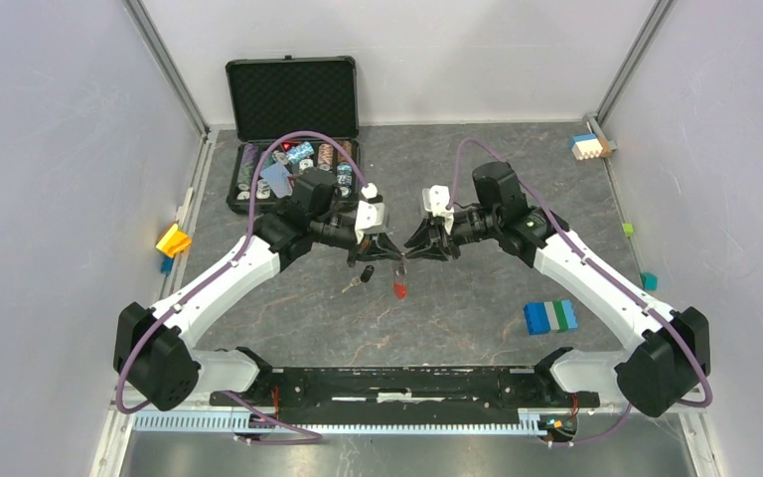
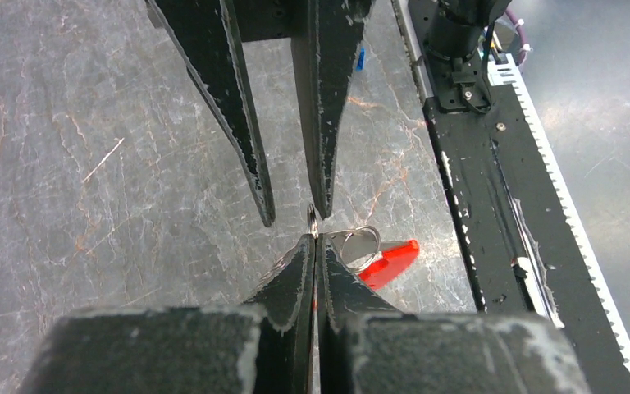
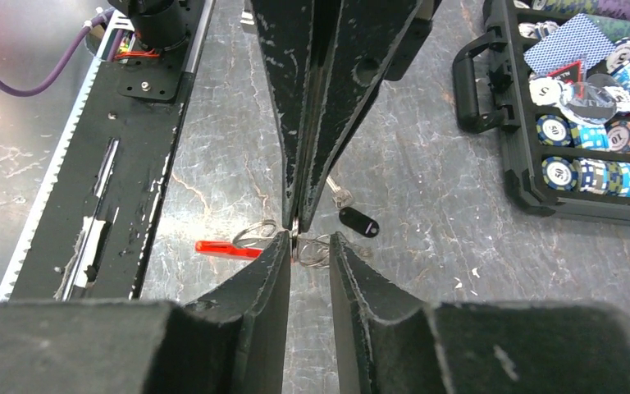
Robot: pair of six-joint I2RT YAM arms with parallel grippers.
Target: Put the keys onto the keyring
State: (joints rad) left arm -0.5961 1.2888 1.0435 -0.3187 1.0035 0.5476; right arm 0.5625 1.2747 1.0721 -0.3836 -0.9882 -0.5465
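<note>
The left hand [image 2: 314,240] is clamped on the keyring [image 3: 228,248]; the right hand [image 3: 309,242], jaws apart, meets it above the bench's [image 1: 457,318] middle.

No text reads clearly (numerals on the poker chips [image 3: 558,129] blur).

Grey table [image 1: 457,328] with key [image 1: 358,281], case [image 1: 293,99], block [image 1: 550,316].

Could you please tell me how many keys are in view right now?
1. The key lies on the table, apart from and just left of the keyring. Others may be hidden from view.
</note>
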